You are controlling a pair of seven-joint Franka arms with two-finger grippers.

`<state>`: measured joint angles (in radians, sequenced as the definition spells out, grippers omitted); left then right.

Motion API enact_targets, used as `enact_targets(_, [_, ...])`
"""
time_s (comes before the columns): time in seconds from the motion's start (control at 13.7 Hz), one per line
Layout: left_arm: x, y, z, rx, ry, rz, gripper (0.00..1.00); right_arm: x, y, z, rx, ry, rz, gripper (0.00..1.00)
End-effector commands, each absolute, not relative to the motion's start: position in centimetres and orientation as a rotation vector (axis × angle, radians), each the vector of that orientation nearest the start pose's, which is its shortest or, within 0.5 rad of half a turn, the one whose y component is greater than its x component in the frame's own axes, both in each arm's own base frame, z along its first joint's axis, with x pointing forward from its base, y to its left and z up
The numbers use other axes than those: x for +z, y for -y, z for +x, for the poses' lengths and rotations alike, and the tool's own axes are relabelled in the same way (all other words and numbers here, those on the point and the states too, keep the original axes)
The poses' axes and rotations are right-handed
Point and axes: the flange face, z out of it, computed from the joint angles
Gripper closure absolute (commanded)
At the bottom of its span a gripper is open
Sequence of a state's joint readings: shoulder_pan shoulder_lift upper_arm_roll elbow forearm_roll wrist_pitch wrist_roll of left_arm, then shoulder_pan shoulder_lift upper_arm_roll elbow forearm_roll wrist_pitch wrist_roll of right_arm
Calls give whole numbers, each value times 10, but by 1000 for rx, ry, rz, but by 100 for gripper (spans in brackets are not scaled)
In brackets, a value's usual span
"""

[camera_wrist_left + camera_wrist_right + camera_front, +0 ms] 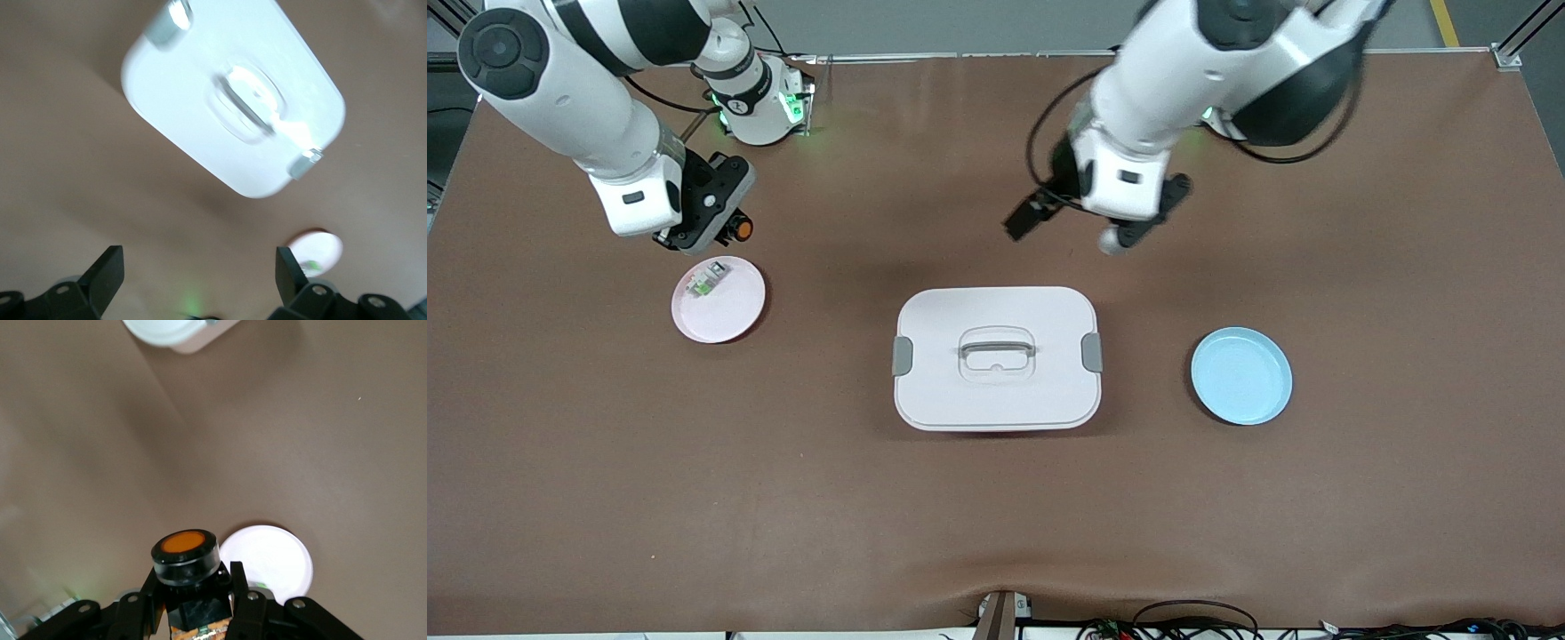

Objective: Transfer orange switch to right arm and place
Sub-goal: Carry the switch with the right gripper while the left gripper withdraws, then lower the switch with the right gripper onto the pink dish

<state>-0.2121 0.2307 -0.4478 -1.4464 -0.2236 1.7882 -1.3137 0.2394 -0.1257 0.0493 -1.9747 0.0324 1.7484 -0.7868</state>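
the orange switch (185, 555) sits clamped in the right gripper (713, 233), up in the air beside the pink plate (734, 311). the front view shows the white-and-green part (704, 281) on that plate. the left gripper (197, 280) hangs empty, fingers spread, over bare table near the lidded white box (996, 356).

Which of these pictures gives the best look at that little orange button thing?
The right wrist view: the orange switch fills the foreground, round orange face up, clamped in the right gripper. The front view shows it only as a small orange dot at that gripper, above the pink plate. The left wrist view doesn't show it.
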Motion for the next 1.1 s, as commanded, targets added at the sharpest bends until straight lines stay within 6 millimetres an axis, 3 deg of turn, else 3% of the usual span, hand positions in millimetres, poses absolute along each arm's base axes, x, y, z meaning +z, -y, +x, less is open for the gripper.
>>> enact_targets(0.0, [613,292,521,328,977,-3214,0,500,-126,479,101,1709,-2625,100])
enact_targets(0.22, [641,189,534,289,855,-3237,0,464,-90,469,31,1807,-2580,100])
enact_targets(0.44, [647,114,545,258,755,-3271,0,418,-58,454,-12,1881,-2569,100])
enact_targets(0.59, [645,64,551,232,674,-3296,0,399,-52,449,-17,1916,-2584,100])
enact_targets(0.73, [644,26,554,199,564,-3321,0,388,-49,446,-17,1966,-2589,100])
enact_targets(0.88, [638,0,558,180,481,-3315,0,378,-41,444,-17,1983,-2606,100])
enact_targets(0.95, [636,-8,559,165,441,-3284,0,370,-36,441,-23,1983,-2615,100])
enact_targets(1.02, [632,-3,560,169,391,-3270,0,359,-33,439,-32,1985,-2621,100])
